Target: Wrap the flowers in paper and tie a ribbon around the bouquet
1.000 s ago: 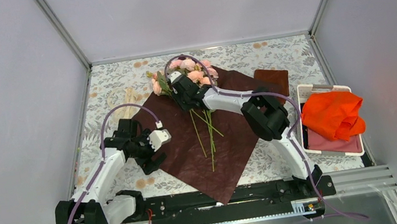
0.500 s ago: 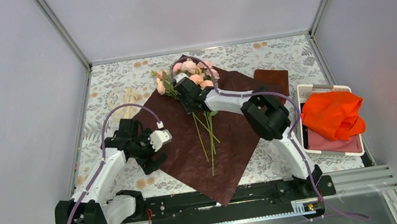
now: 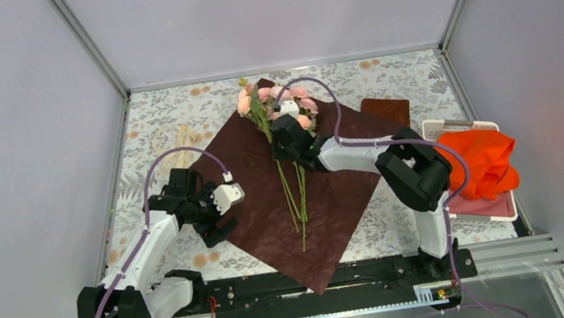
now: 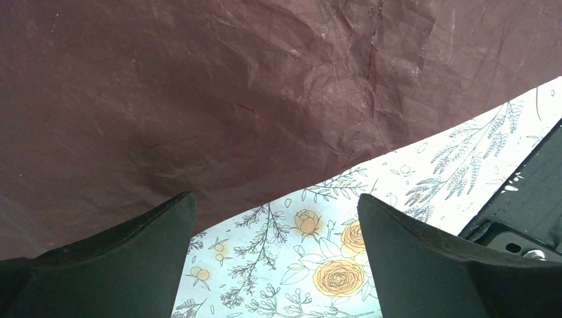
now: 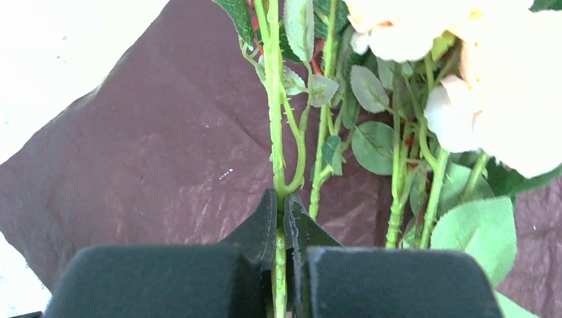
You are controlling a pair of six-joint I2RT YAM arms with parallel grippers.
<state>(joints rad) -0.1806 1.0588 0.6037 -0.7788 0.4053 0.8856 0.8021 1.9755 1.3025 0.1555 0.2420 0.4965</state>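
The right claw [image 5: 280, 222] is pressed together on one thin green stem at the lower centre of the right wrist view. The other stems of the flowers [image 5: 397, 132] are seen just beside it, outside the grip. With a single stem pinched, the rest could be left behind or fanned apart if the bunch is dragged, and that stem could bend or slip. In the top view the flowers are found at upper centre, heads at the top corner of the paper [image 3: 260, 204], which could be pulled and creased with them. The left claw [image 3: 217, 222] is held spread above the paper's left edge, pinning nothing.
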